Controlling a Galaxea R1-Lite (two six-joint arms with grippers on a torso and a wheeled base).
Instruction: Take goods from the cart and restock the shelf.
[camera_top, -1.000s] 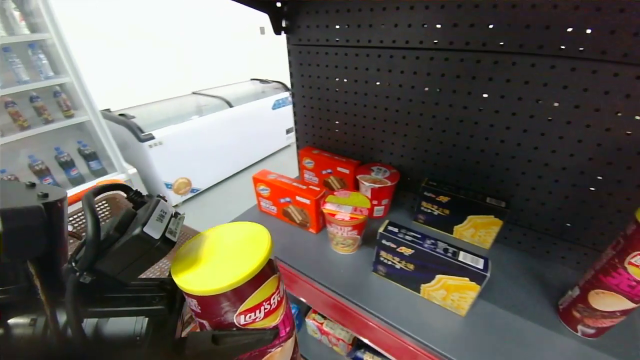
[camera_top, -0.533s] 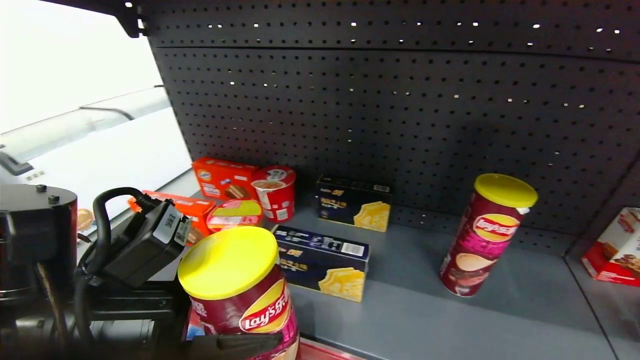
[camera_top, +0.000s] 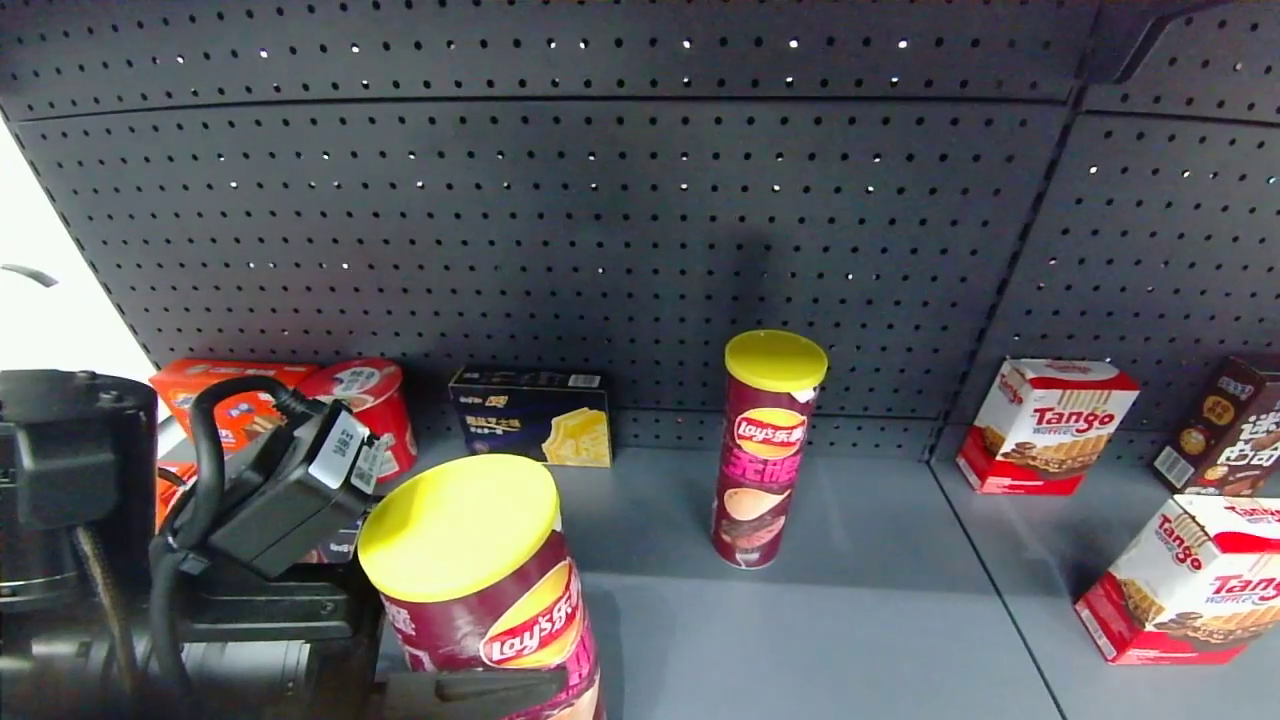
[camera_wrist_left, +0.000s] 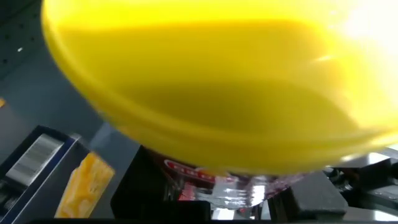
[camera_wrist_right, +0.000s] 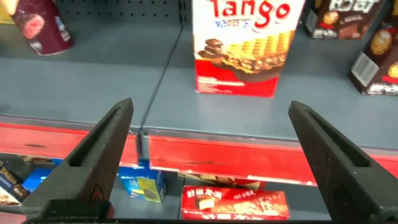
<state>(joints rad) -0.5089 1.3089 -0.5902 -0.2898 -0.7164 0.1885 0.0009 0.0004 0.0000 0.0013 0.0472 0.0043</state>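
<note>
Standing upright in the left gripper (camera_top: 470, 688), whose jaws clamp its middle, the maroon cylindrical crisp can with a yellow plastic lid (camera_top: 480, 570) is at the front left of the grey metal shelf (camera_top: 850, 630). A matching can (camera_top: 765, 450) stands farther back. The right gripper (camera_wrist_right: 214, 155) gapes wide, holding nothing.

Grey shelf (camera_top: 860, 620), pegboard (camera_top: 600, 250) behind. Back edge, from left: orange box (camera_top: 215, 385), red cup (camera_top: 360, 400), navy box (camera_top: 530, 415), rear wafer box (camera_top: 1045, 425), brown box (camera_top: 1220, 425) (5 items). Upright chip can (camera_top: 768, 450) just forward of them, mid-shelf. Front wafer box (camera_top: 1190, 580) near right edge, skewed.
</note>
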